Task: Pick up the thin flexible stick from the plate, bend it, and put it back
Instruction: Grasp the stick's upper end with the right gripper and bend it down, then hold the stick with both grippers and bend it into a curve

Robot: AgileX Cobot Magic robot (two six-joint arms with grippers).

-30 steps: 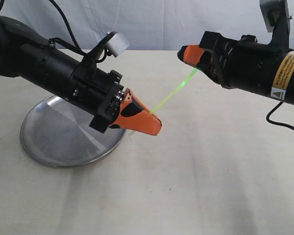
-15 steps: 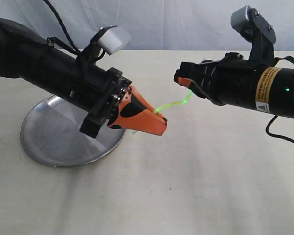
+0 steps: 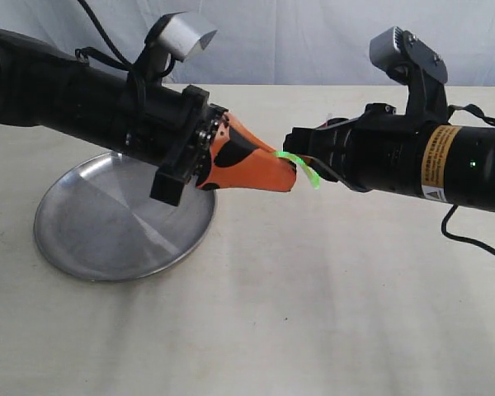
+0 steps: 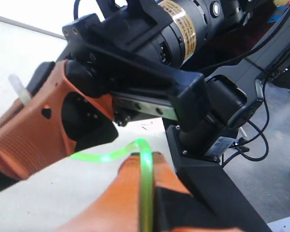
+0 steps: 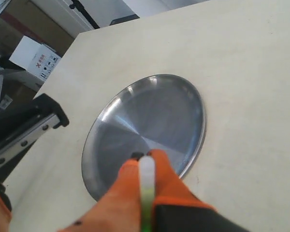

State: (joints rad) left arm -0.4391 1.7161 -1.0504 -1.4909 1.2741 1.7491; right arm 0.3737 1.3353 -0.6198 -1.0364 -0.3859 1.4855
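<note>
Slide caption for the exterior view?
The left claw and right claw, nearly touching, hold the stick in a tight arc near the plate.

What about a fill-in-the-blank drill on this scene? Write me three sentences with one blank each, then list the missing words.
1. The stick spanning the two pincers is ____, not straight.
2. The left pincer and the right pincer are each ____ on one end of the stick.
3. The plate lies on the table beneath the arm that carries the ____ pincer.

Missing words: bent; shut; left
</note>
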